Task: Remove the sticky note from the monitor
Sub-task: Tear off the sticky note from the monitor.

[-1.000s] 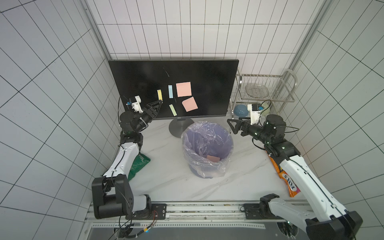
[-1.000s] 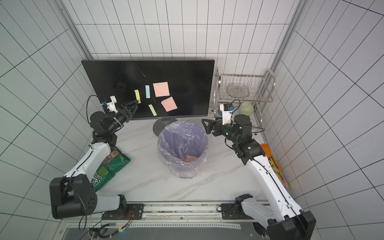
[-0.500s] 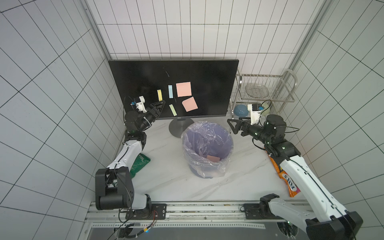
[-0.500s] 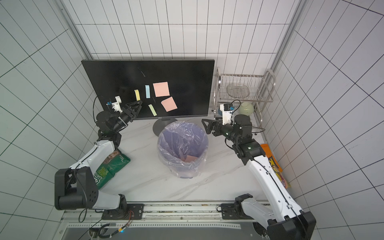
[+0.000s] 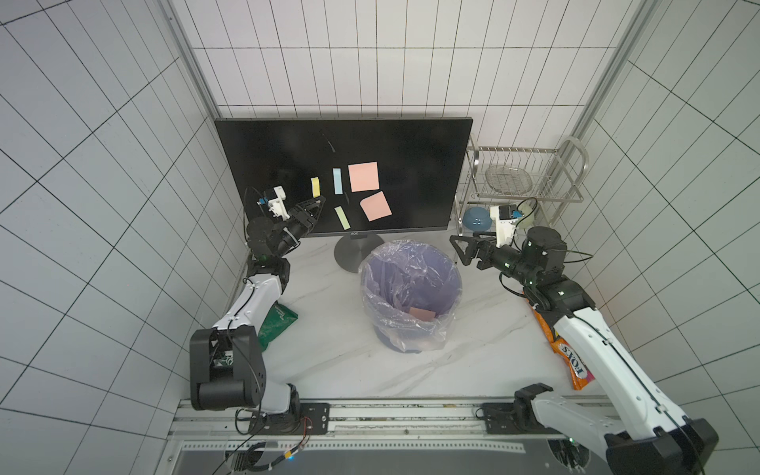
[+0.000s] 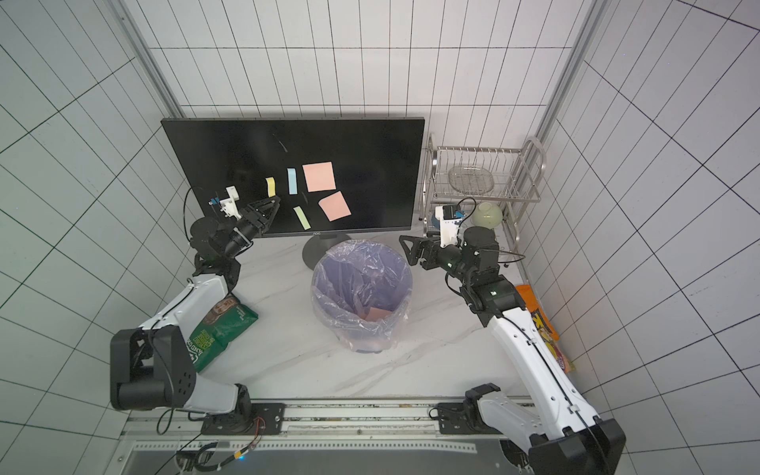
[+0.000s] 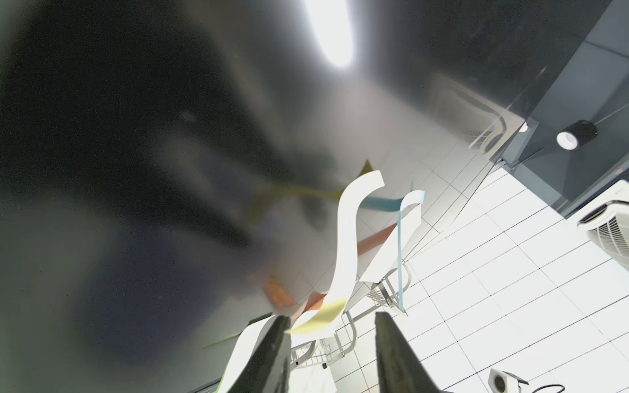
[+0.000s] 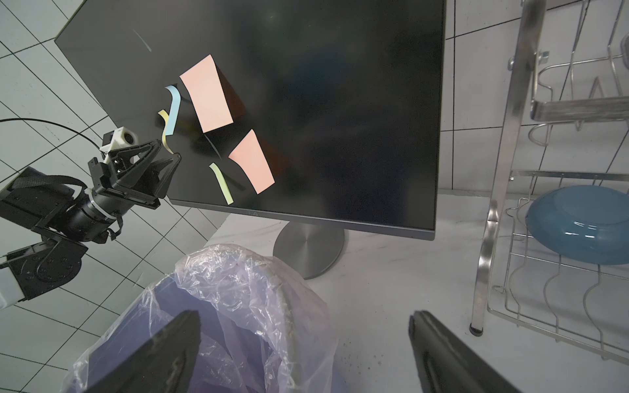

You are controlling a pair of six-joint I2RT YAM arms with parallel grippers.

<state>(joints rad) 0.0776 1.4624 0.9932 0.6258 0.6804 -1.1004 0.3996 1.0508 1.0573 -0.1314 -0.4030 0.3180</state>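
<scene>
Black monitor (image 5: 288, 156), pink sticky notes (image 5: 363, 176), lilac bin (image 5: 411, 279), white-marbled table (image 5: 329, 370)

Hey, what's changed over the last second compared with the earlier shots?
The left gripper crept slightly toward the yellow note on the monitor. Its jaws narrowed around the note's free end, and nothing is gripped yet. The right gripper stayed open beside the bin. The other four notes stayed on the screen.
</scene>
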